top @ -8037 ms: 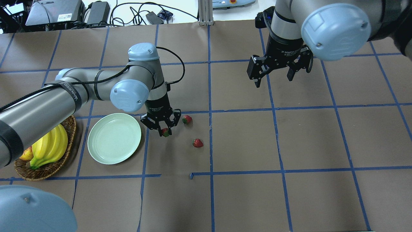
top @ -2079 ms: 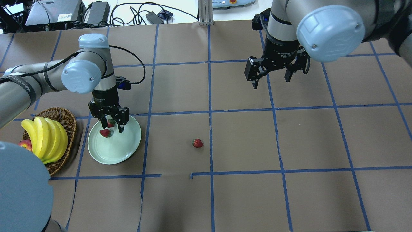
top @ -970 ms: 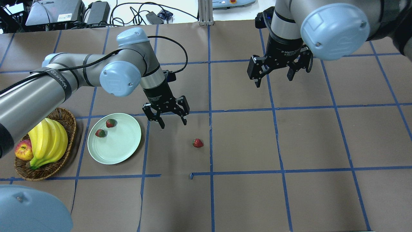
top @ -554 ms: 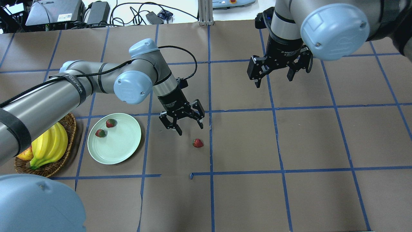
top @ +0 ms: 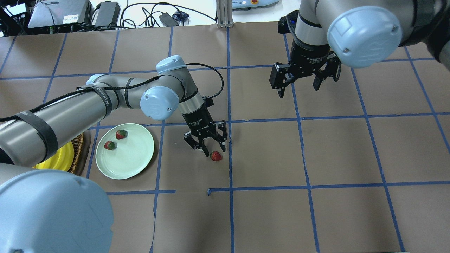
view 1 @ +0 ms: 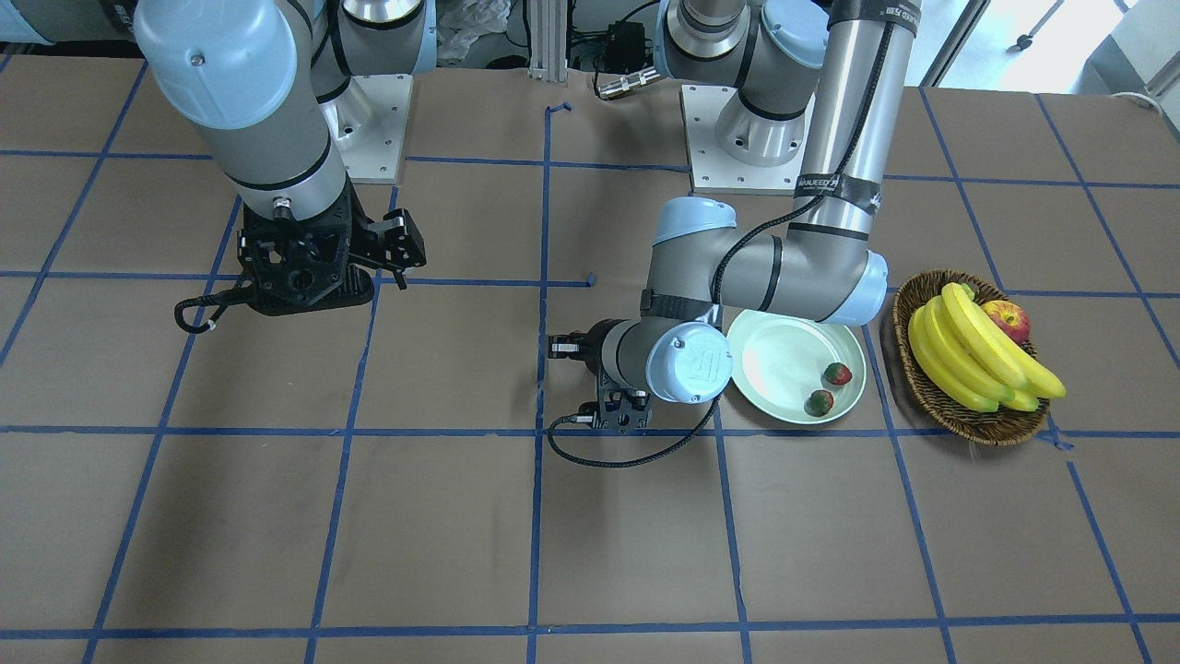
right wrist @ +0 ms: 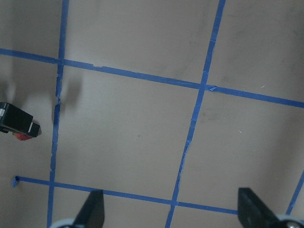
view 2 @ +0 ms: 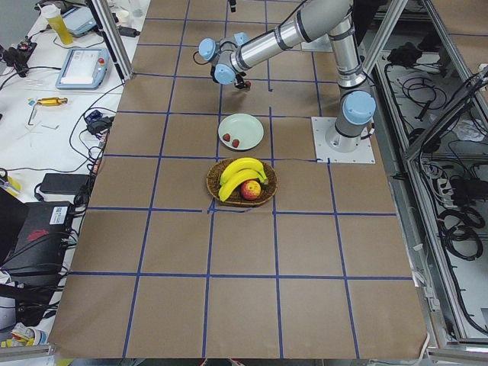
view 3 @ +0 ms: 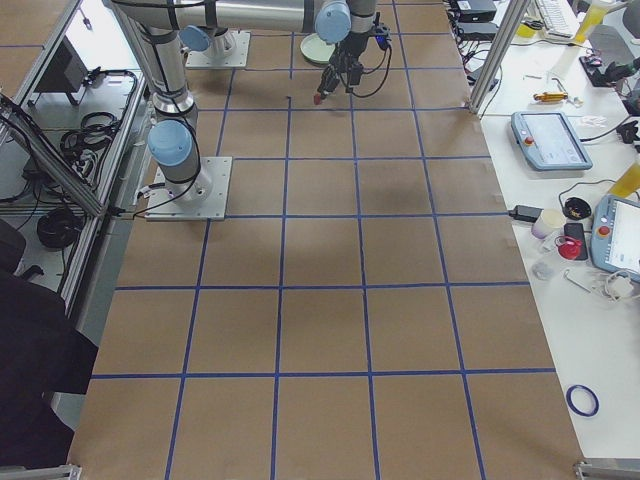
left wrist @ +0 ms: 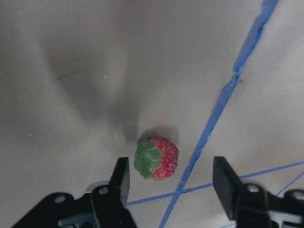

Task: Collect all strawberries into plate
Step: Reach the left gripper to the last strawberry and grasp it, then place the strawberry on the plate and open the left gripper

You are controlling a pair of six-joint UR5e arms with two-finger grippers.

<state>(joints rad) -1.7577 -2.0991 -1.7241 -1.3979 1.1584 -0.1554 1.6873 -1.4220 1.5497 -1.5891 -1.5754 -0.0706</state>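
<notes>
Reaching 3rd strawberry (top: 216, 156): your L gripper (top: 214, 151) sits spread over it; next lower, pinch, carry to plate (top: 133, 158).

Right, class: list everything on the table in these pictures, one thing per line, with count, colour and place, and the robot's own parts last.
table: one, brown paper with a blue tape grid.
plate: one, pale green, on the table next to the basket.
strawberries: three, red with green caps; two on the plate, one loose on the table beside a tape line.
basket: one, brown wicker, on the robot's left of the plate.
bananas: one bunch, yellow, in the basket.
apple: one, red and yellow, in the basket beside the bananas.
left end effector: black, open, fingers either side of the loose strawberry.
right end effector: black, open, over bare table.
</notes>
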